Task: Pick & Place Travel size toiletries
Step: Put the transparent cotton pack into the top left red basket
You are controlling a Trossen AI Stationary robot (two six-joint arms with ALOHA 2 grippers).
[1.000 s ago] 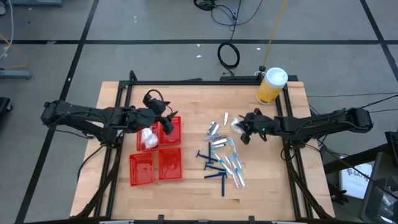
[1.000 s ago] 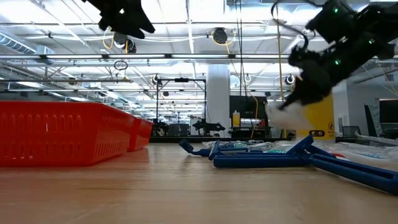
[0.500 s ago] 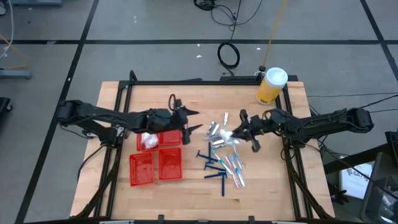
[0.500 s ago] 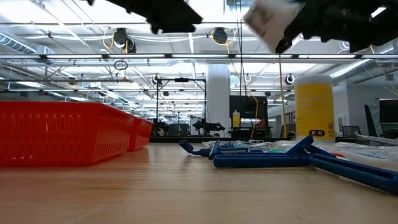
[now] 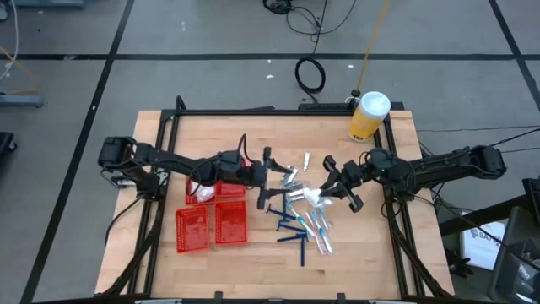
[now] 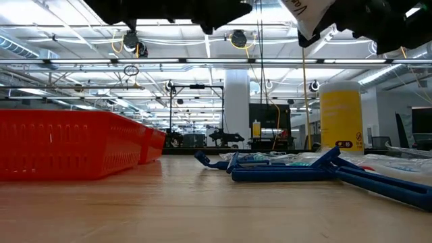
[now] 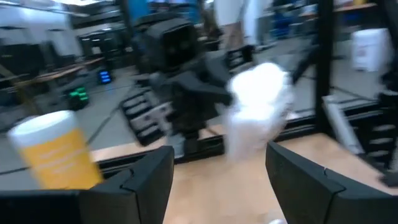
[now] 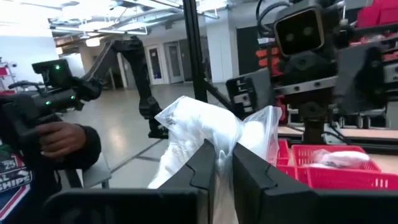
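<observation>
A pile of travel size toiletries [image 5: 305,218] lies at the table's middle: blue razors [image 6: 304,173], wrapped toothbrushes and silver tubes [image 5: 292,177]. My right gripper [image 5: 326,191] is shut on a white clear-wrapped packet [image 8: 202,127] and holds it above the pile. My left gripper [image 5: 273,177] stands open and level, just to the left of the packet and facing it, with nothing between its fingers [image 7: 149,180]. In the left wrist view the packet [image 7: 258,106] shows ahead of the open fingers. My right gripper pinches the packet's clear wrap at its near edge [image 8: 219,144] between its two fingers. The fingers come about level from the table's right. The packet stands up past the fingertips, lifted clear of the table and the pile.
Red mesh baskets [image 5: 213,221] stand left of the pile, one holding white packets [image 5: 201,191]. A yellow white-lidded jar [image 5: 368,116] stands at the far right. A person's hand [image 8: 59,137] shows beyond the table in the right wrist view.
My left gripper has swung from above the baskets toward the table's right, come down a little and turned level, still open. My right gripper has lifted the packet clear of the pile and tipped up from pointing down to about level, toward the left gripper.
</observation>
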